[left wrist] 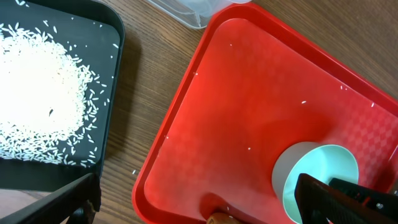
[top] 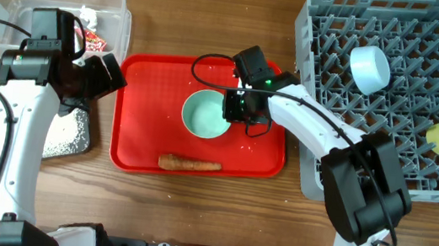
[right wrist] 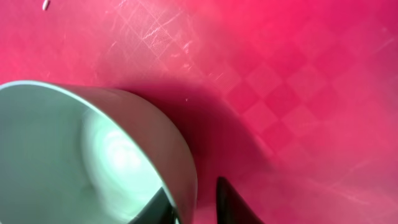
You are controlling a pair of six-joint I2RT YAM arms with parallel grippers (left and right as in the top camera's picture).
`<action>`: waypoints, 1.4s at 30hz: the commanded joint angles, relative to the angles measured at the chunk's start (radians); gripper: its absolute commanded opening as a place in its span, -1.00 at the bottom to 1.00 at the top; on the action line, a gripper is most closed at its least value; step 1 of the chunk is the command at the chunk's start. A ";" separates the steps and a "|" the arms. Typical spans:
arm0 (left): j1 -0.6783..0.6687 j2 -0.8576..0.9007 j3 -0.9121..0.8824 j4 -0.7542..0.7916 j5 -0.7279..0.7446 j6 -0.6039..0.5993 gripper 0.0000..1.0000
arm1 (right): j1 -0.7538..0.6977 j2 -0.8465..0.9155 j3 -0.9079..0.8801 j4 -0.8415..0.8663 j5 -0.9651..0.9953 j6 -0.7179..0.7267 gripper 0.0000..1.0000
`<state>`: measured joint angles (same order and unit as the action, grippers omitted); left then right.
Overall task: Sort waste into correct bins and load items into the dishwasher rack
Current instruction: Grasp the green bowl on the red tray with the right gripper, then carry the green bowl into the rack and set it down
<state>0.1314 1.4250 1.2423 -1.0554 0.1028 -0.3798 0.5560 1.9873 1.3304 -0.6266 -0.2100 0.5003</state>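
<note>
The rack (top: pixel 333 36) is sitting right of the red tray (top: pixel 143 121), where the green bowl (top: pixel 206 114) is standing upright. The right claw (top: pixel 244 114), the nearer one, is straddling the bowl's right rim, jaws slightly apart. The left claw (top: pixel 96 75) is hovering wide apart.

We see no text, label, brand or number we can read; the print on the red wrapper (top: pixel 94 39) is too small.

Bright, even light, sharp from above.
Glare washed the red tray (left wrist: pixel 249 124); the pale-green bowl (right wrist: pixel 93 155) was blurred, casting a dark shadow.
</note>
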 commanded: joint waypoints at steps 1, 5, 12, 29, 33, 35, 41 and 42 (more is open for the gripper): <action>0.004 0.004 0.002 -0.005 0.012 0.005 1.00 | 0.004 0.021 -0.003 0.011 -0.019 -0.001 -0.91; 0.004 0.004 0.002 -0.005 0.012 0.005 1.00 | -0.024 -0.019 -0.002 0.030 -0.015 -0.005 -0.91; 0.004 0.004 0.002 -0.005 0.012 0.005 1.00 | -0.169 -0.401 -0.002 -0.042 0.212 -0.204 -0.91; 0.004 0.004 0.002 -0.013 0.013 0.005 1.00 | -0.644 -0.422 -0.021 -0.144 1.512 -0.080 -0.91; 0.004 0.004 0.002 -0.012 0.019 0.005 1.00 | -0.654 -0.355 -0.029 -0.144 1.511 -0.076 -0.91; 0.004 0.004 0.002 -0.012 0.019 0.005 0.99 | -0.655 -0.320 -0.051 -0.137 1.511 -0.051 -0.92; 0.004 0.004 0.002 -0.012 0.020 0.004 1.00 | -0.652 -0.274 -0.098 -0.118 1.424 -0.025 -0.91; 0.004 0.004 0.002 -0.012 0.020 0.004 1.00 | -0.651 -0.274 -0.103 -0.116 1.415 -0.024 -0.91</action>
<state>0.1314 1.4250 1.2423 -1.0668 0.1059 -0.3798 -0.0990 1.7020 1.2469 -0.7528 1.2343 0.4454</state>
